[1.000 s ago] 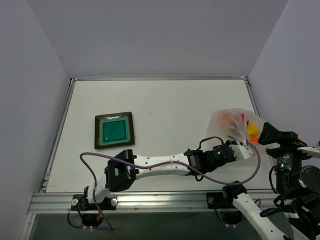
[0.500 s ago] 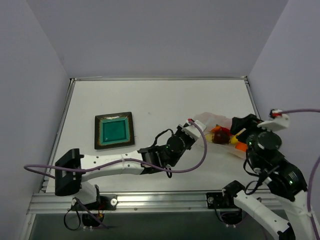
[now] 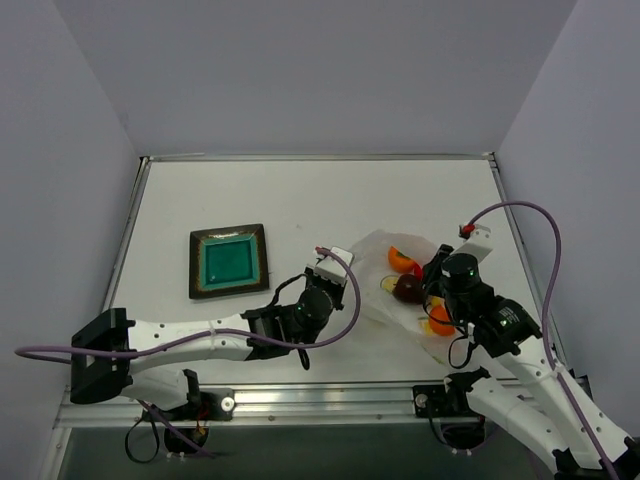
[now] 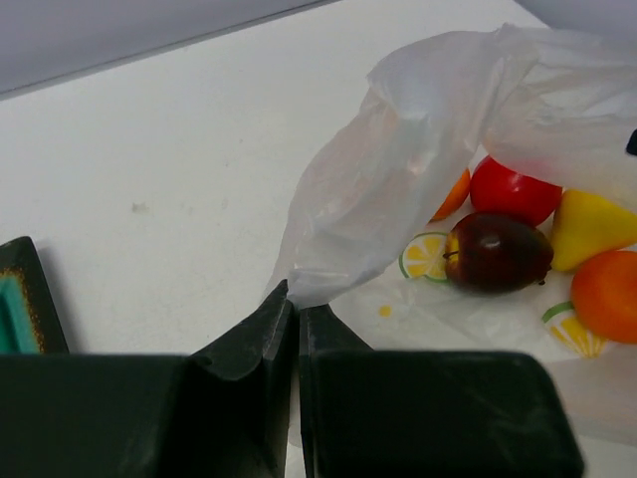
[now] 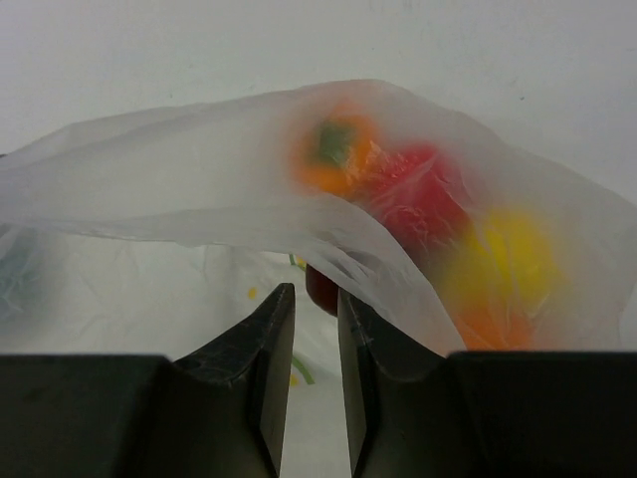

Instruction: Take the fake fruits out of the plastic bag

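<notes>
White-hazed plastic bag (image 5: 179,189) blurs fruits (image 5: 418,194) beyond the right pincer (image 5: 313,295).

- White table (image 3: 300,200): flat top, carries two items.
- Teal square plate (image 3: 229,261): lies flat on the table, left of centre.
- Plastic bag (image 3: 385,312): lies crumpled on the table, right of centre, well apart from the plate.

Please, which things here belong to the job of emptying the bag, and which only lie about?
For the job: plastic bag, pinched by the left gripper; dark apple, red fruit, yellow fruit, orange inside it.
Lying about: green plate.
</notes>
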You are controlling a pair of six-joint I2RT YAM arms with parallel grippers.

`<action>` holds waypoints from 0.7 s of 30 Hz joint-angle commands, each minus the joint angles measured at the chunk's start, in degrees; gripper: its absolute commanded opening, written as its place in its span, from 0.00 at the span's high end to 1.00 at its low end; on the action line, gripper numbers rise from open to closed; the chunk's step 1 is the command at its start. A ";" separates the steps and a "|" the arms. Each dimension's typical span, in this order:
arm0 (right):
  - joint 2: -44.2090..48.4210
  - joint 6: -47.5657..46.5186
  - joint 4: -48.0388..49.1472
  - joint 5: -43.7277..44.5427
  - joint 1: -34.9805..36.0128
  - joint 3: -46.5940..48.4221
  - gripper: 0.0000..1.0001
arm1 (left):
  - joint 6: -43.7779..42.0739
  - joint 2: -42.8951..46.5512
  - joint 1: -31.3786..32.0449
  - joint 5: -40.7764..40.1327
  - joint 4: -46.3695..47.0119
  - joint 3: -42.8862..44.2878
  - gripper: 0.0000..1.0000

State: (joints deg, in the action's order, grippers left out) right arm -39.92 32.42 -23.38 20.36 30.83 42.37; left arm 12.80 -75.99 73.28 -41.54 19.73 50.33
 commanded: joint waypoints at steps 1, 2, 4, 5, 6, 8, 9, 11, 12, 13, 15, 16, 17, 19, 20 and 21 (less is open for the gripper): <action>1.00 6.06 3.42 3.02 -0.33 -0.79 0.80 | 5.66 -0.39 -1.20 -0.74 0.40 0.83 0.98; 0.20 7.99 4.47 2.24 -0.51 -1.67 0.80 | 5.92 -1.61 -1.73 -0.04 1.01 1.00 0.97; -2.77 9.84 6.14 1.61 -0.68 -5.43 0.79 | 6.36 -2.93 -2.43 1.19 1.98 1.53 0.98; -3.66 10.89 7.37 2.92 -1.03 -6.50 0.79 | 6.62 -3.72 -2.70 1.72 2.42 1.70 0.98; -4.54 12.21 7.99 4.24 -2.95 -7.47 0.80 | 6.71 -4.78 -2.70 2.25 3.03 1.79 0.98; -5.52 10.74 14.36 3.47 -7.34 -10.01 0.88 | 7.94 -5.49 -2.70 2.86 3.74 1.53 0.98; -5.95 9.42 17.72 1.11 -10.49 -10.81 0.91 | 8.29 -5.75 -2.70 3.48 4.18 1.09 0.98; -10.94 5.91 31.50 -11.74 -21.91 -12.04 0.94 | 10.22 -5.67 -2.70 3.83 4.79 -0.75 0.98; -14.10 5.11 35.99 -16.36 -25.35 -11.61 0.95 | 10.67 -5.40 -2.61 4.10 4.97 -1.36 0.98; -22.31 3.54 41.95 -19.45 -29.21 -10.04 0.97 | 11.10 -5.23 -2.52 4.10 4.97 -2.50 0.98; -31.05 0.55 45.68 -25.60 -28.99 -1.71 1.00 | 12.07 -4.79 -2.17 4.01 4.80 -3.39 0.98; -39.01 -0.51 47.96 -27.46 -28.46 1.54 1.00 | 12.16 -4.70 -1.48 3.14 4.45 -3.65 0.98; -42.66 -2.43 48.86 -29.48 -26.80 4.71 1.00 | 11.90 -4.61 -0.69 1.91 4.10 -3.57 0.98; -51.08 -4.90 49.13 -34.06 -24.08 14.37 1.00 | 10.50 -4.44 1.68 -0.90 3.48 -3.31 0.98; -53.39 -6.31 46.17 -34.77 -22.41 17.54 1.00 | 10.23 -4.26 2.04 -1.61 3.48 -3.30 0.98; -55.16 -9.89 44.23 -35.03 -19.52 20.70 1.00 | 10.58 -3.91 2.22 -1.53 3.48 -3.48 0.98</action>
State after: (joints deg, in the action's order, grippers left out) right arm -91.31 31.05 16.88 -6.81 6.07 54.85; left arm 22.76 -82.61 73.63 -39.33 22.65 46.13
